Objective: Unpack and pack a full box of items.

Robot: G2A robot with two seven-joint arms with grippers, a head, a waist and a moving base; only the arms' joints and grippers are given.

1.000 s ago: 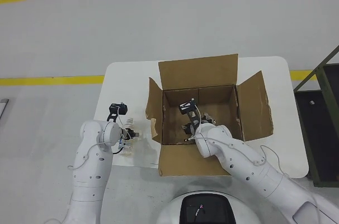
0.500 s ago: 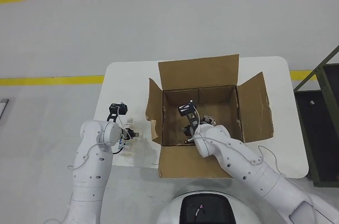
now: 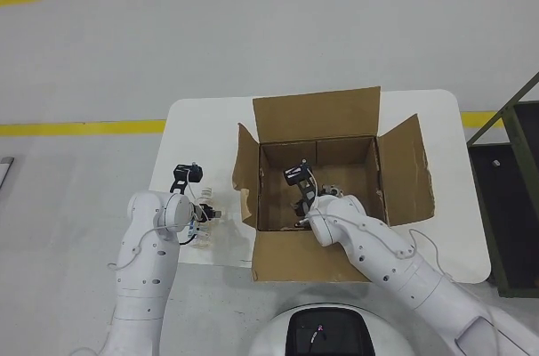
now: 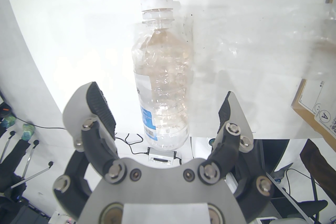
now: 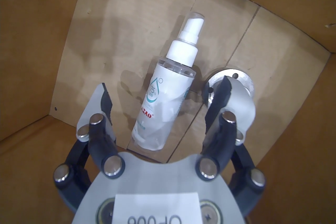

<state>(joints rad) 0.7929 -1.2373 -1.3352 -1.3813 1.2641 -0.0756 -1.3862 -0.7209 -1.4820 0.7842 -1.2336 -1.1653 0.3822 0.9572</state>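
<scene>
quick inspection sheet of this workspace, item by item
surface: white table, carrying the box and a bottle
job's things: open brown cardboard box; white spray bottle and round metal disc side by side on its floor; clear plastic water bottle with white cap lying on the table beside the box
clutter: nothing seen
grippers: left gripper open, straddling the water bottle; right gripper open, inside the box above the spray bottle
cables: thin black cable on the floor past the table edge
surroundings: yellow floor line; dark metal rack beside the table

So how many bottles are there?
2. A clear water bottle on the white table, by the left end effector; a white spray bottle lying on the floor of the box, under the right end effector. More may hide beneath that arm.
</scene>
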